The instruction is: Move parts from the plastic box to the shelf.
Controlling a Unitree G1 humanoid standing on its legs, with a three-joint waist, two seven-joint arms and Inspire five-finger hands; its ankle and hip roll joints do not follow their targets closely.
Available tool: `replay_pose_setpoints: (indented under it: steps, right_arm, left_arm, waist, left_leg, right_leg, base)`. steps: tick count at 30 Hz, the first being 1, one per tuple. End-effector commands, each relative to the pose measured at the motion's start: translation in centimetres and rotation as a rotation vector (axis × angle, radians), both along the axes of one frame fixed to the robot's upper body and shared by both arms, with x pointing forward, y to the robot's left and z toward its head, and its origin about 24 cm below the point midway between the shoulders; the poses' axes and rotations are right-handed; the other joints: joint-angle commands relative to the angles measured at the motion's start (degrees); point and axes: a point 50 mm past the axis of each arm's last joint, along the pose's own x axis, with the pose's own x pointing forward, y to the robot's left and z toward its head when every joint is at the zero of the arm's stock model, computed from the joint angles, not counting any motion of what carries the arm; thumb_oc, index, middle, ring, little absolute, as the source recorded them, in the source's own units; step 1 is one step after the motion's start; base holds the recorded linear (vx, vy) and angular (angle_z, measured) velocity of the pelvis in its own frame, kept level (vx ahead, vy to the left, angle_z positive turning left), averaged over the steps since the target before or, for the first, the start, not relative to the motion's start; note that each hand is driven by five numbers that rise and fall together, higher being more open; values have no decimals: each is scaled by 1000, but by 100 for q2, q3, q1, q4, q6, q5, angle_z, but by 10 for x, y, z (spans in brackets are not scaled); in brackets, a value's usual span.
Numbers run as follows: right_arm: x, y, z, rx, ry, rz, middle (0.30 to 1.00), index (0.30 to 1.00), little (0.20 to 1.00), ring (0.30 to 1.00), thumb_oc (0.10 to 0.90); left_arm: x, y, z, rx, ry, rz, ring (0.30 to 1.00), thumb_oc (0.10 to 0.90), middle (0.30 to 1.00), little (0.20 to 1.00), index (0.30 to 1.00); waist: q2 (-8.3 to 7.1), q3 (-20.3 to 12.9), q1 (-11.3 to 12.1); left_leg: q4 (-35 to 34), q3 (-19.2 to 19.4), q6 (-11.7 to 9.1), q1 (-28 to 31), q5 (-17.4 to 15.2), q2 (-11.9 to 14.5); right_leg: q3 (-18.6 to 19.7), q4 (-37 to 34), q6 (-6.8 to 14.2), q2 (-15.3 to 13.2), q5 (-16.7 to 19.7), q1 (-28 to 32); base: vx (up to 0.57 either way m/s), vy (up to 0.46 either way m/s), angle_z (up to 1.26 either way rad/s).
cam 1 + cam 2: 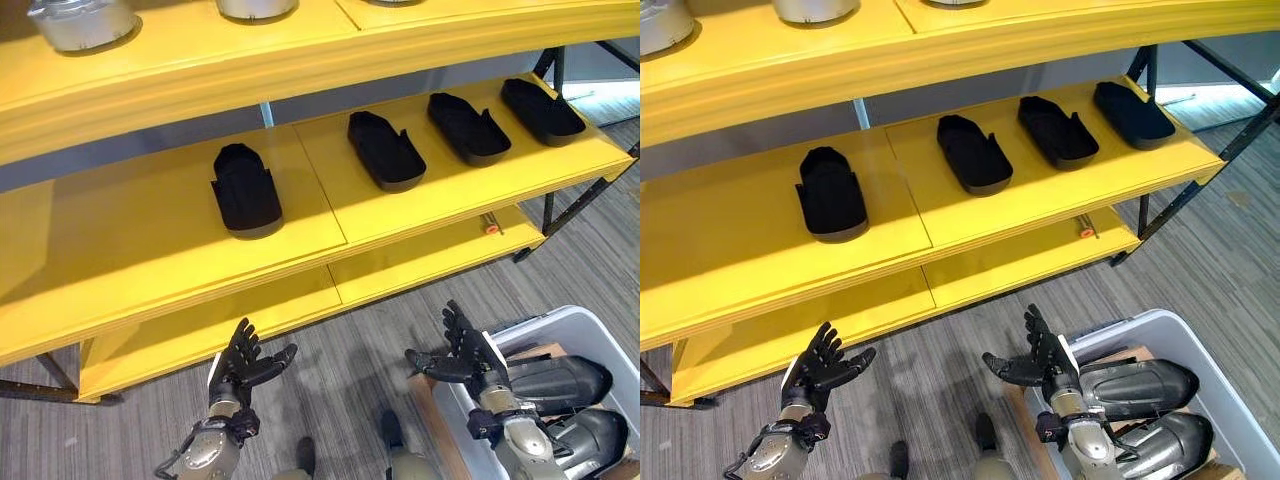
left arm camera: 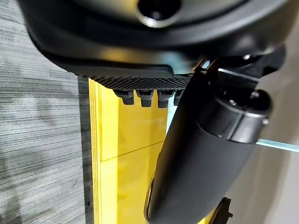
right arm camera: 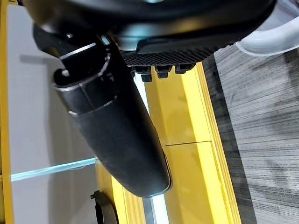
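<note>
parts [image 1: 246, 190]: four black, shoe-shaped moulded pieces lie in a row on the middle board of the yellow shelf [image 1: 140, 225], one on the left panel and three on the right panel, all apart from each other. two more dark, glossy parts [image 1: 555, 383] lie in the white plastic box [image 1: 600, 335] on the floor at near right. left hand [image 1: 245, 362] and right hand [image 1: 465, 352] hover empty with fingers spread, in front of the shelf.
</note>
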Motion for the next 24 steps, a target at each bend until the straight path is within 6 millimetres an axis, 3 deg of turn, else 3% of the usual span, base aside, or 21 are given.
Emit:
replay_pose_setpoints:
  steps: [1, 8, 12, 14, 16, 18, 19, 22, 24]
  right_arm:
    - [17, -1, 34, 41, -202, -3, 1000, 1000, 1000, 1000, 900]
    - [8, -5, 31, 78, -189, -42, 1000, 1000, 1000, 1000, 900]
    - [9, -2, 33, 102, -203, -43, 1000, 1000, 1000, 1000, 900]
    - [12, 3, 34, 129, -213, -38, 1000, 1000, 1000, 1000, 900]
    - [16, 9, 35, 136, -215, -17, 1000, 1000, 1000, 1000, 900]
    - [22, 18, 36, 133, -218, 20, 1000, 1000, 1000, 1000, 900]
    - [24, 20, 38, 135, -223, 26, 1000, 1000, 1000, 1000, 900]
    - [27, 24, 40, 148, -225, 45, 1000, 1000, 1000, 1000, 900]
    - [27, 24, 40, 158, -220, 48, 1000, 1000, 1000, 1000, 900]
  left_arm:
    - [12, 16, 33, 73, -189, -3, 1000, 900, 1000, 1000, 1000]
    - [20, 16, 40, 149, -200, -77, 1000, 900, 1000, 1000, 1000]
    - [27, 16, 45, 175, -221, -88, 1000, 900, 1000, 1000, 1000]
    - [30, 18, 49, 182, -236, -72, 1000, 900, 1000, 1000, 1000]
    - [31, 21, 52, 180, -246, -48, 1000, 900, 1000, 1000, 1000]
    - [25, 29, 53, 166, -246, 7, 1000, 900, 1000, 1000, 1000]
    - [24, 30, 53, 160, -244, 16, 1000, 900, 1000, 1000, 1000]
    - [18, 34, 51, 147, -230, 36, 1000, 900, 1000, 1000, 1000]
    - [14, 35, 48, 140, -214, 43, 1000, 900, 1000, 1000, 1000]
  waist:
    - [-45, -283, -43]
    - [-92, -129, -315]
    - [-128, -9, -440]
    - [-153, 161, -495]
    - [-122, 272, -345]
    - [-72, 314, 167]
    - [-97, 301, 255]
    - [-204, 235, 326]
    - [-309, 163, 364]
  left_leg:
    - [66, -208, 263, -281, -122, -250]
    - [-116, 93, 377, -273, -75, -285]
    - [-218, 314, 405, -346, -28, -305]
    - [-265, 654, 444, -411, -28, -271]
    - [-212, 902, 427, -508, -15, -113]
    - [-40, 1505, 346, -480, -206, 178]
    - [9, 1724, 343, -452, -242, 243]
    - [75, 2142, 343, -372, -319, 327]
    - [140, 2239, 297, -363, -377, 311]
  right_leg:
    - [-211, 399, 94, 286, -773, 111]
    - [70, 762, 255, 247, -744, -238]
    - [262, 808, 383, 236, -561, -500]
    - [270, 851, 503, 187, -334, -758]
    - [-371, 979, 414, 49, -445, -816]
    - [-2419, 1327, 292, -634, -846, -372]
    - [-2767, 1498, 287, -779, -861, -318]
    - [-2811, 1565, 353, -858, -763, -331]
    - [-2790, 953, 407, -796, -631, -67]
  base:
    - [24, 143, -24]
    - [-2, 150, -22]
    - [-70, 142, -55]
    - [-137, 145, -108]
    - [-175, 82, -133]
    - [-154, 143, -170]
    - [-73, 91, -227]
    - [-38, -32, -151]
    - [10, -112, -93]
